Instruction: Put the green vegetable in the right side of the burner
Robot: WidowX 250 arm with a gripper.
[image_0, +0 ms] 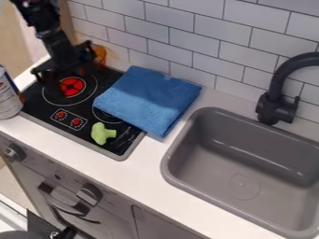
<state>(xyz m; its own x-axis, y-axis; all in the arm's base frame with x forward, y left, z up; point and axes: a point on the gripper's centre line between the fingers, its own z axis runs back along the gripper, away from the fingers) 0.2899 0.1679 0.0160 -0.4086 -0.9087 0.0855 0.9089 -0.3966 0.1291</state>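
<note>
Open above the lit ring, the green vegetable apart from me

In the camera view, my black gripper (pixel 65 76) hangs from the upper left over the far left part of the black cooktop (pixel 87 140). My jaws stand apart, released, with nothing held between them. The red burner (pixel 72 86) lies under and slightly camera-ward of them, ringed in white. The green vegetable (pixel 102 133), a pale, lumpy toy piece, rests on the cooktop well apart from my jaws, toward the camera and to their right in the view. Nearer to me than the vegetable is the panel with two red dials (pixel 68 119), just to its left.

The folded blue towel (pixel 149 99) lies to the right of my jaws, across the cooktop's right part and onto the white counter (pixel 134 175), covering part of a second burner ring (pixel 103 115). The vegetable sits just beside the towel, camera-ward of that ring.

Close behind my jaws, by the tiled wall (pixel 171 35), is an orange object (pixel 100 49), partly hidden. Left of me stands a can (pixel 7 98), cut by the view's edge. Far to my right are the grey sink (pixel 243 186) and its black faucet (pixel 274 100).
</note>
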